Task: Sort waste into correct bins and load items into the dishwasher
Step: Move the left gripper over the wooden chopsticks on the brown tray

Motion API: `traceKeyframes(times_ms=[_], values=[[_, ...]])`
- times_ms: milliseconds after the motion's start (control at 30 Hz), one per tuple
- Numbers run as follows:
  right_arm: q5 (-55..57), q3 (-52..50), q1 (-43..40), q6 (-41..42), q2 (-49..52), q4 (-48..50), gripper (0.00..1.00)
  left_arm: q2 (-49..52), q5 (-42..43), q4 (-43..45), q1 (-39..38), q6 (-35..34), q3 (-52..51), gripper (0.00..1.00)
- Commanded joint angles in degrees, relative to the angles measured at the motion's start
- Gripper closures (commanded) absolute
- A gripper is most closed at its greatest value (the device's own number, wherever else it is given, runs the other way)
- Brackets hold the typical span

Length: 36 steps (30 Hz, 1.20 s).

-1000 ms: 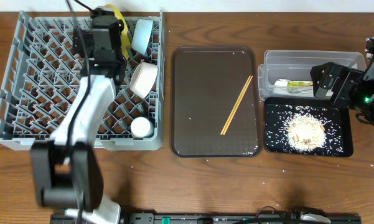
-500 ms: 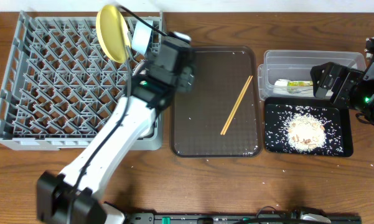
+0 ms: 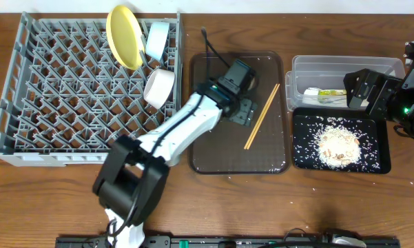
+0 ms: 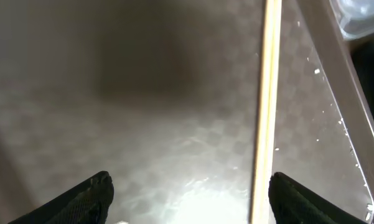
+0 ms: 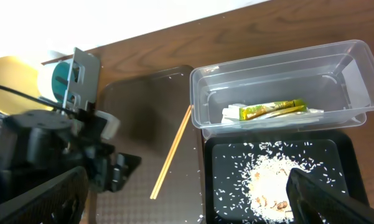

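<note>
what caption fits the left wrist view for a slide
Open left pincer poised above the chopsticks on the brown tray.

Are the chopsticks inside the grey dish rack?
No, the chopsticks lie on the brown tray, which is beside the dish rack.

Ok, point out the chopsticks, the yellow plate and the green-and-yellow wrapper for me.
chopsticks (image 3: pixel 262 116), overhead view, midway along the pair.
yellow plate (image 3: pixel 122 36), overhead view, centre of its face.
green-and-yellow wrapper (image 5: pixel 272 109), right wrist view, middle of the printed strip.
</note>
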Motion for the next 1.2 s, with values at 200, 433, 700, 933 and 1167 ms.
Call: traceKeyframes(times_ms=[200,433,700,933,1167], values=[[0.31,0.13,-0.48,-0.61,-0.04,0.0,0.01,6.54,2.71,4.17,-4.96,2.58,1.03,0.2],[0.31,0.13,-0.48,-0.61,-0.04,0.0,0.01,8.87,-2.29,5.51,-5.73,3.15,1.03,0.2],[0.31,0.13,-0.48,-0.61,-0.04,0.0,0.01,8.87,-5.25,8.33,-5.49,4.17,1.03,0.2],[0.31,0.13,-0.48,-0.61,-0.04,0.0,0.01,10.01,-8.28,10.6,-5.42,5.77,0.83,0.21],[0.31,0.13,-0.48,-0.61,-0.04,0.0,0.01,12.7,-8.24,12.52,-5.42,5.79,0.83,0.2]])
